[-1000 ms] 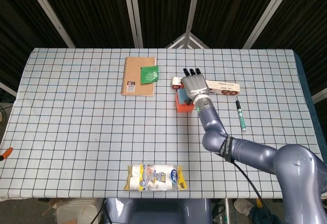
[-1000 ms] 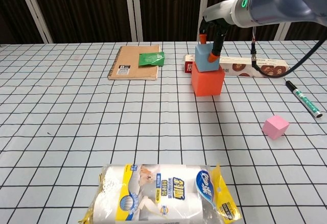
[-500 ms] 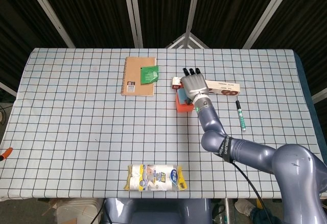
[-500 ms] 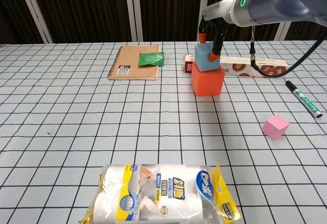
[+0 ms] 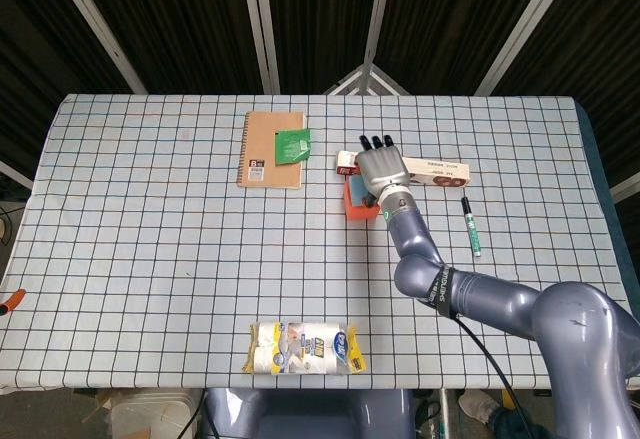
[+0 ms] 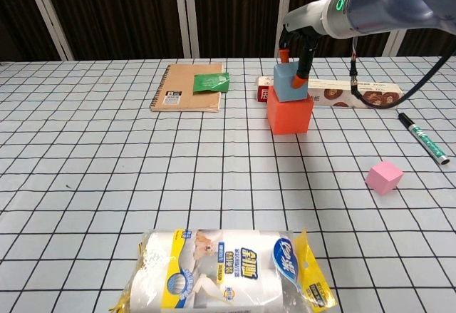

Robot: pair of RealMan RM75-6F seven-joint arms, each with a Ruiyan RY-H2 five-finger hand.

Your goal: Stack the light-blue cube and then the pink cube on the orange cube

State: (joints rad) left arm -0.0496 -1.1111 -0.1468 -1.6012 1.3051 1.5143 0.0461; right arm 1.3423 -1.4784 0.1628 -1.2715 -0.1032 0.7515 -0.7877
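my right hand (image 6: 295, 55): still pinching light-blue cube (image 6: 288, 85)
cube: shifted slightly right on orange cube (image 6: 289, 115)
pink cube (image 6: 384, 177): unmoved

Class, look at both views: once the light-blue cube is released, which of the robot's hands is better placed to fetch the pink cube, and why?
Probably the right hand: it holds the light-blue cube on the orange cube, and the pink cube lies on its side. The left hand is almost out of view.
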